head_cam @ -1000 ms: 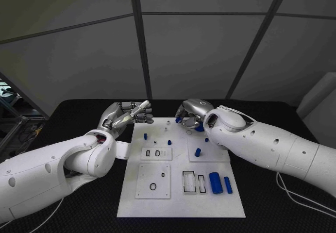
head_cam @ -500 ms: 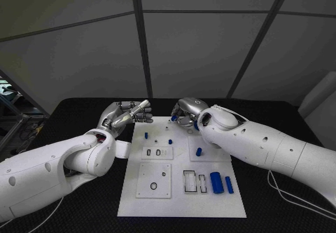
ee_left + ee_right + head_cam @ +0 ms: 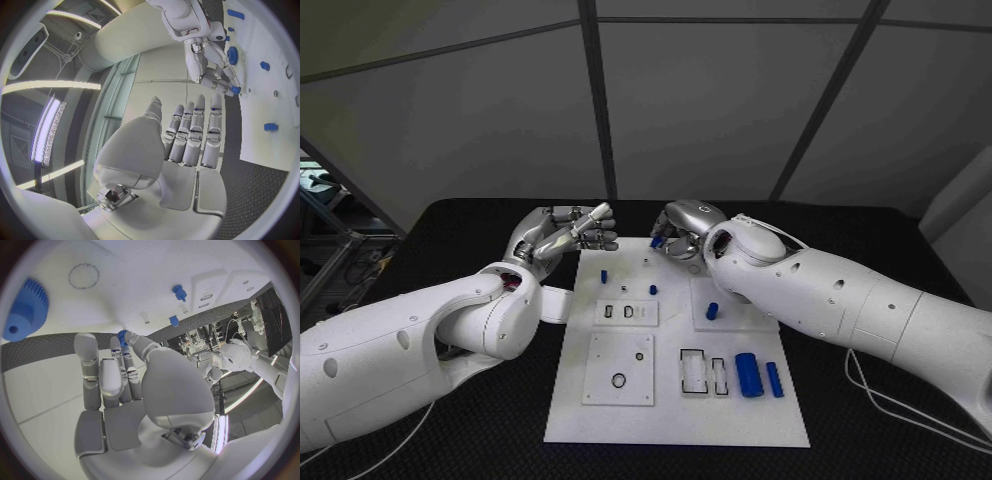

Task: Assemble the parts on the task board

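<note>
The left hand (image 3: 564, 236) is raised just off the far left corner of the task board (image 3: 675, 400), palm sideways, its fingers (image 3: 195, 131) straight, close together and holding nothing. The right hand (image 3: 678, 236) hangs over the board's far edge, curled downward, a small blue part (image 3: 122, 336) pinched at its fingertips.

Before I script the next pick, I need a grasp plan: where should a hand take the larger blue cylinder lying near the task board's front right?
Grip the larger blue cylinder across its middle, coming from above. It lies flat, long axis front to back, its curved sides exposed; a thinner blue rod lies close on its right, so fingers there need care.
</note>
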{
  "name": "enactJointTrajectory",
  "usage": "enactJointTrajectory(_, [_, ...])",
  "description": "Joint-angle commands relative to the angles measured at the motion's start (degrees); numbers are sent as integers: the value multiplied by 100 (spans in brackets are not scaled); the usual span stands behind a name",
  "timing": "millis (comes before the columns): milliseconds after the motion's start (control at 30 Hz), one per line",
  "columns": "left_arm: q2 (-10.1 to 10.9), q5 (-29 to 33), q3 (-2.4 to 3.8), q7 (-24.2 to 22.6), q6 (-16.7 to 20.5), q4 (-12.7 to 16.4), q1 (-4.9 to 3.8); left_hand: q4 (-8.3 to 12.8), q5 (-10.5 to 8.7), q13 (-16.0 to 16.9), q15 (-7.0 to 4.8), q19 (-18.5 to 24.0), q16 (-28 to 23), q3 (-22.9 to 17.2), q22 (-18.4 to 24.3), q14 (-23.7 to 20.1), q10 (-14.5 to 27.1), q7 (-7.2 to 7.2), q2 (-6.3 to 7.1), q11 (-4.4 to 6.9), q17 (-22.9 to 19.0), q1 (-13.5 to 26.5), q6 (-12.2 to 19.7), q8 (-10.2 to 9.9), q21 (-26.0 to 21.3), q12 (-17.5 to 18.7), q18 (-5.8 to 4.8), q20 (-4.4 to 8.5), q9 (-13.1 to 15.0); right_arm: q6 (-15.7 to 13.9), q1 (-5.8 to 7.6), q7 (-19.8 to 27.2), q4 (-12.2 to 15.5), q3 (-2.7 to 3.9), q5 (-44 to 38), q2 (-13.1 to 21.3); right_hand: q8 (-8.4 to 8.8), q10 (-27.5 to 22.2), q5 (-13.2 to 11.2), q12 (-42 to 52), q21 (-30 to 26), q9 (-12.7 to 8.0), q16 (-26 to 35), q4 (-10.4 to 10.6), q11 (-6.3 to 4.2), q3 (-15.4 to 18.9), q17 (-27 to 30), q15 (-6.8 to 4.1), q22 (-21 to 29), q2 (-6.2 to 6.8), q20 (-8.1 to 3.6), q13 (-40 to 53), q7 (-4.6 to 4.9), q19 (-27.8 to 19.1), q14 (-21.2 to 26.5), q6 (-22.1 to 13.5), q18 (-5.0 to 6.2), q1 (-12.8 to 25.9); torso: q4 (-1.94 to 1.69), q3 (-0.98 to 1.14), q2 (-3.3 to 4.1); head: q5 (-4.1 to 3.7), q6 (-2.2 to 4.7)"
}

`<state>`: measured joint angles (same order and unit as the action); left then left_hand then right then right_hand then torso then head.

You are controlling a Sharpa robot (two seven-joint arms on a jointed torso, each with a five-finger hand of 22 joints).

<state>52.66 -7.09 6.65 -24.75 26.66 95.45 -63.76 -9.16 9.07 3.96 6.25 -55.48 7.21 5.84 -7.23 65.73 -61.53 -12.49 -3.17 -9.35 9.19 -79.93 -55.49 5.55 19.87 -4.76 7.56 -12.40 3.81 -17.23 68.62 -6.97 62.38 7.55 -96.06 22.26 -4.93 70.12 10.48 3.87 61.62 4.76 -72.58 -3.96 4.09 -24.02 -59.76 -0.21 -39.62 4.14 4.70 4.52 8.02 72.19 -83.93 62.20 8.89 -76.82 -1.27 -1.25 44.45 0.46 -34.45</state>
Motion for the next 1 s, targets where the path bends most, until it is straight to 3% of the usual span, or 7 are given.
enactJointTrajectory(33, [-7, 3, 7, -25, -70, 27, -13, 1, -8, -8, 24, -39, -17, 22, 5, -8, 3, -42, -14, -20, 5, 63, 11, -40, -27, 29, 287, -5, -9, 104, 15, 49, -35, 2, 27, -42, 31, -8, -25, -25, 39, 6, -34, 37, 28, -11, -5, -20, -7, 28, 39, -8, 26, -10, -184, 5, -50, 43, 6, -2, 6, -4, -18])
enactJointTrajectory(267, [-17, 3, 7, -21, -71, 40, -13, 1, -8, -8, 24, -39, -17, 22, 5, -8, 3, -42, -14, -20, 5, 63, 11, -40, -27, 29, 287, -5, -9, 172, 15, 52, -109, 0, 29, -125, 42, -29, -36, -29, 50, 4, -44, 52, 34, -17, -15, -15, -16, 37, 44, -12, 28, -16, -184, -7, -51, 58, 0, 0, 9, 12, -60])
enactJointTrajectory(600, [-19, 3, 7, -15, -78, 51, -15, 1, -8, -8, 24, -39, -17, 22, 5, -8, 3, -42, -14, -20, 5, 63, 11, -40, -27, 29, 287, -5, -9, 255, 15, 24, -222, -1, 30, -202, 88, -144, -60, -39, 69, -7, -100, 95, 63, -42, -75, 7, -21, 80, 66, -33, 47, -56, -189, -75, -50, 92, 7, 0, 7, 19, -65])
enactJointTrajectory(833, [-20, 3, 7, -10, -85, 51, -16, 1, -8, -8, 24, -39, -17, 22, 5, -8, 3, -42, -14, -20, 5, 63, 11, -40, -27, 29, 287, -5, -9, 376, 16, -17, -265, -2, 30, -225, 142, -800, -397, -38, -69, -83, 56, 193, 195, 23, 222, 115, 223, 228, 165, -85, 141, -274, -78, -488, -7, 178, 10, -1, 7, 22, -68])
enactJointTrajectory(1000, [-16, 3, 7, -7, -87, 49, -16, 1, -8, -8, 24, -39, -17, 22, 5, -8, 3, -42, -14, -20, 5, 63, 11, -40, -27, 29, 287, -5, -9, 391, 16, -9, -214, -3, 30, -206, 139, -1189, -427, -6, -204, -91, 180, 207, 227, 195, 448, 137, 442, 268, 203, -79, 101, -435, 22, -765, 39, 134, 12, 2, 3, 23, -81])
